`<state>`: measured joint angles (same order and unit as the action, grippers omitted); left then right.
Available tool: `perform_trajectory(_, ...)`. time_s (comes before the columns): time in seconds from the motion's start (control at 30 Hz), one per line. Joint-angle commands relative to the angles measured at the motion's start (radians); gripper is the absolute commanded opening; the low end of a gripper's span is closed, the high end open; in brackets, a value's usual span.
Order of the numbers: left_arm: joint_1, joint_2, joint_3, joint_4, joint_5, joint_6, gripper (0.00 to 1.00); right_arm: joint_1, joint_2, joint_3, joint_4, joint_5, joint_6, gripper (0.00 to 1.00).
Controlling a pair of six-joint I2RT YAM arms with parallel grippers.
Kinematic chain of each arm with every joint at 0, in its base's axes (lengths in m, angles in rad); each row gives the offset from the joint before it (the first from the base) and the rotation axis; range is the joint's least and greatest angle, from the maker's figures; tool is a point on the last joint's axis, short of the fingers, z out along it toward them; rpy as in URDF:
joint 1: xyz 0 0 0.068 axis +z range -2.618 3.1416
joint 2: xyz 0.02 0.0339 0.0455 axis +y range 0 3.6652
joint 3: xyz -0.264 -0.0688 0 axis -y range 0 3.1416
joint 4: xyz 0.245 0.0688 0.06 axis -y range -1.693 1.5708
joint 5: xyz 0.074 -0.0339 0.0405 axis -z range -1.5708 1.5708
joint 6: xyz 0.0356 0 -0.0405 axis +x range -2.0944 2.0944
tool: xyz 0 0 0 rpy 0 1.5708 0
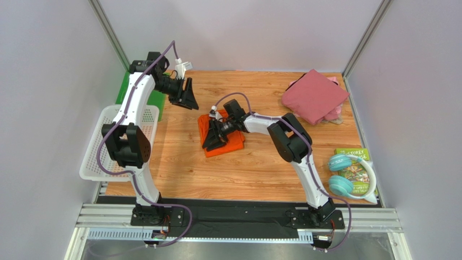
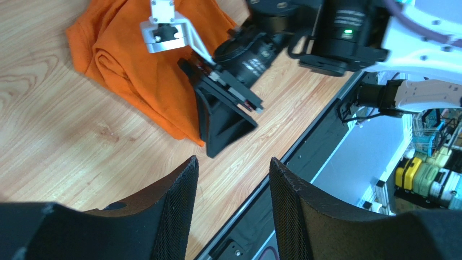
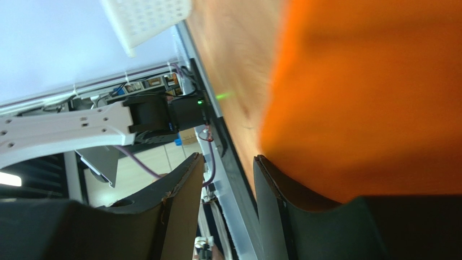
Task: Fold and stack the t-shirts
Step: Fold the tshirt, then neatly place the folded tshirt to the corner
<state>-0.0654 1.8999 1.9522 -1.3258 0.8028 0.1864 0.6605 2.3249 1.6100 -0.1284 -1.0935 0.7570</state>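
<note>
Orange t-shirt (image 1: 232, 144) lay crumpled and partly folded near the middle of the wooden bench (image 1: 244, 176). The right tool (image 1: 214, 142) was down at its near-left edge, touching the cloth. In the right wrist view its fingers (image 3: 179, 206) stood slightly apart with nothing in the gap between them, and the orange cloth lay against the outside of one finger. The left tool (image 1: 187, 97) hung raised over the far-left part of the bench, just beside the green sheet (image 1: 157, 102), its fingers parted and empty. At the far-right corner a folded maroon t-shirt (image 1: 314, 92) rested on top of a pink t-shirt (image 1: 335, 112), well apart from the orange one. A white mesh basket (image 1: 108, 157) sat at the left edge, and teal headphones (image 1: 340, 172) lay at the near right.
</note>
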Motion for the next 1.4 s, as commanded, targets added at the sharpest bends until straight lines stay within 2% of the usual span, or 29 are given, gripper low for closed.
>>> perform_trajectory(0.0,0.006,-0.016,0.05,-0.016,0.018,0.024,0.58,-0.012,0.047,-0.025,0.026,0.0,0.018,0.45)
perform_trajectory(0.27,0.006,-0.021,0.054,-0.026,0.021,0.028,0.58,-0.019,-0.005,0.007,0.015,-0.008,0.027,0.47)
perform_trajectory(0.43,0.006,-0.025,0.066,-0.036,0.026,0.027,0.58,-0.107,-0.039,0.2,-0.066,-0.002,0.004,0.51)
perform_trajectory(0.6,0.006,-0.027,0.073,-0.052,0.035,0.033,0.58,-0.222,0.072,0.336,-0.076,-0.008,0.036,0.47)
perform_trajectory(0.83,0.006,-0.032,0.08,-0.069,0.033,0.044,0.58,-0.277,0.28,0.508,-0.097,-0.034,0.073,0.47)
perform_trajectory(0.93,0.006,-0.033,0.086,-0.073,0.036,0.042,0.58,-0.285,0.343,0.537,-0.097,-0.039,0.087,0.47)
perform_trajectory(1.13,0.006,-0.032,0.091,-0.078,0.049,0.039,0.58,-0.286,0.357,0.519,-0.108,-0.036,0.074,0.47)
perform_trajectory(1.37,0.006,-0.041,0.083,-0.084,0.07,0.042,0.58,-0.317,0.251,0.482,-0.154,-0.008,-0.008,0.52)
